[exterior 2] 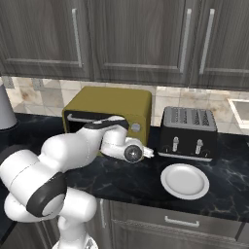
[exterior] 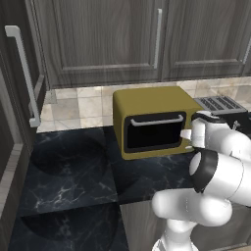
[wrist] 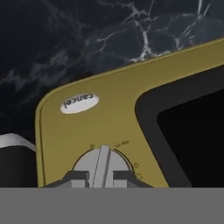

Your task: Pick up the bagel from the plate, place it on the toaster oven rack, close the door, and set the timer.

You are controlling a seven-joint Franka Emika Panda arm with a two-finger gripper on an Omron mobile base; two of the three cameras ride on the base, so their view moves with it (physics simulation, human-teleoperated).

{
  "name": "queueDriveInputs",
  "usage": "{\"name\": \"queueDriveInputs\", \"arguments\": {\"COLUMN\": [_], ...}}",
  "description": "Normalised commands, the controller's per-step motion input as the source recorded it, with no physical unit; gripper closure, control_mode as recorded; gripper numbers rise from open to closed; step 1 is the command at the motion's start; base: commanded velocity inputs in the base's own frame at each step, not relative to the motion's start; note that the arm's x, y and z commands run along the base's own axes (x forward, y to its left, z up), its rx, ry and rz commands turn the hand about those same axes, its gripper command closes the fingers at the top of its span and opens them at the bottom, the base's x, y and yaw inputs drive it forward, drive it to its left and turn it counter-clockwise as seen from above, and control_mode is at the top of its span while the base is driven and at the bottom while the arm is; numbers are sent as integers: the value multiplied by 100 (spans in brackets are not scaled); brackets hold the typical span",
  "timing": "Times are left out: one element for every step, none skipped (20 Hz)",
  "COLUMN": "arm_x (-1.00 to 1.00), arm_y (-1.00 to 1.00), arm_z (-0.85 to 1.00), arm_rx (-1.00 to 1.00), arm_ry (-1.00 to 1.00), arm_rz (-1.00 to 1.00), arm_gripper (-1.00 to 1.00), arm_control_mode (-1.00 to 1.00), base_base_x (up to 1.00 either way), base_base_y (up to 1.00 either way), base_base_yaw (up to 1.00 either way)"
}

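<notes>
Cabinet fronts of dark wood (exterior: 98, 39) are seen at the left, above a black marble counter (exterior: 68, 171). Next comes the toaster oven (exterior: 152, 120), mustard-yellow, its door (exterior: 153, 132) shut with the silver handle (exterior: 157, 121) along the top edge. The bagel cannot be seen behind the dark glass – it is probably on the rack inside, since the plate (exterior 2: 185, 181) lies bare on the counter in front of the black slot toaster (exterior 2: 188, 132).

At the oven's right-hand panel the gripper (wrist: 101, 177) is closed narrowly on the ridge of a silver knob (wrist: 101, 164), one finger tip on each side of the raised bar. A white oval button marked "cancel" (wrist: 79, 103) is seen on the yellow face near it.

Setting the timer is judged to be the step in hand. The wrist should be rolled about the knob's own axis, with the pinch kept square on the ridge – any sideways drift would let the tips slip off. Light inward pressure should be held, and the turn kept slow so the pointer can be stopped at a mark. The cancel button should be left untouched.
</notes>
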Motion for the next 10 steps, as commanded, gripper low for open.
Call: {"name": "queueDriveInputs", "arguments": {"arm_x": [-20, -20, -21, -27, -34, -51, -79, -100, -100, -100], "arm_y": [0, 0, 0, 0, 0, 0, 0, -1, -5, -8], "arm_z": [0, 0, 0, 0, 7, 14, 18, 22, 28, 39], "arm_rx": [9, 3, 0, 0, 0, 0, 0, -2, -3, -4], "arm_ry": [0, 0, 0, 0, 0, 0, 0, 0, -2, -4], "arm_rz": [-4, -4, -4, -5, -7, -9, -12, -12, -13, -14], "arm_gripper": [100, 100, -100, -100, -100, -100, -100, -100, -100, -100], "arm_control_mode": [-100, -100, -100, -100, -100, -100, -100, -100, -100, -100], "base_base_x": [0, 0, 0, 0, 0, 0, 0, 0, 0, 0], "base_base_y": [0, 0, 0, 0, 0, 0, 0, 0, 0, 0], "base_base_yaw": [0, 0, 0, 0, 0, 0, 0, 0, 0, 0]}}
